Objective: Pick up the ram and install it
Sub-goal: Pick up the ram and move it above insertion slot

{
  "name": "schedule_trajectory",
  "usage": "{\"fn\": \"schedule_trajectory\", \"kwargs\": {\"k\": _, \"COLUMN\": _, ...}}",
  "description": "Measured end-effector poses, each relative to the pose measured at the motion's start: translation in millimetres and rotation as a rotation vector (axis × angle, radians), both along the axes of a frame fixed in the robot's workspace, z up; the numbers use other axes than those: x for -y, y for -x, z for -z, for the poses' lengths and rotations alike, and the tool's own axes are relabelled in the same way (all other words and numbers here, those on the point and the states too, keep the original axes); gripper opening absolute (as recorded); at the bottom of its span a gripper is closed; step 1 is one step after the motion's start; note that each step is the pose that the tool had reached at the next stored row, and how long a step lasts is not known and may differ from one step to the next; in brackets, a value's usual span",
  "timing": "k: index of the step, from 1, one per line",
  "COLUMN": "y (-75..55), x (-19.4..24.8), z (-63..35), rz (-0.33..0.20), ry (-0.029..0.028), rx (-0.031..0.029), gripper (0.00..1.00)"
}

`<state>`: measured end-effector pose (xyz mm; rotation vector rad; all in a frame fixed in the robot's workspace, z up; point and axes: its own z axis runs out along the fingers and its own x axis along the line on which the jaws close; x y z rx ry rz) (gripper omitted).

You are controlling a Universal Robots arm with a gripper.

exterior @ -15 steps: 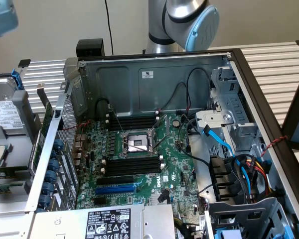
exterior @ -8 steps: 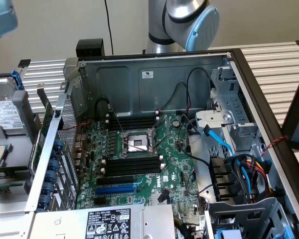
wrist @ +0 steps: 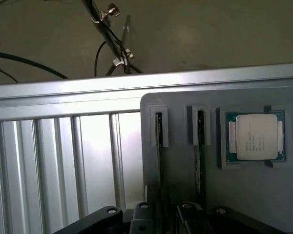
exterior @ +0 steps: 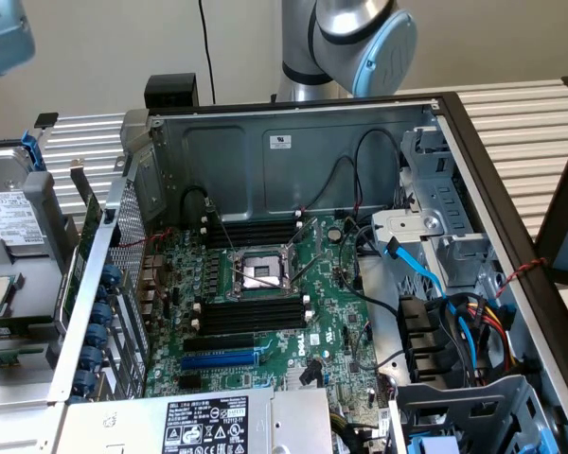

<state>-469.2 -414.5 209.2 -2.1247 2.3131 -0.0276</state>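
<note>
Two ram sticks stand edge-on in narrow slots of a grey holder: one ram and a second one beside it. My gripper hovers over the holder near these sticks. Its dark fingers stand apart, open, with nothing between them. In the exterior view, the open computer case holds the green motherboard with long black memory slots on either side of the processor socket. The arm's grey and blue joint rises behind the case.
A processor chip lies in a recess of the holder beside the sticks. The holder rests on a ribbed aluminium table. Inside the case are loose black and blue cables, a drive cage and a power supply.
</note>
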Motion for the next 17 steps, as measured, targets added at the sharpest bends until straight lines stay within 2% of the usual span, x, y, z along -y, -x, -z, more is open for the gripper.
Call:
{"fn": "schedule_trajectory", "kwargs": {"k": 8, "y": 0.0, "x": 0.0, "z": 3.4, "rz": 0.0, "ry": 0.0011, "rx": -0.0001, "gripper": 0.24}}
{"fn": "schedule_trajectory", "kwargs": {"k": 17, "y": 0.1, "x": 0.0, "z": 6.4, "rz": -0.019, "ry": 0.007, "rx": -0.0005, "gripper": 0.24}}
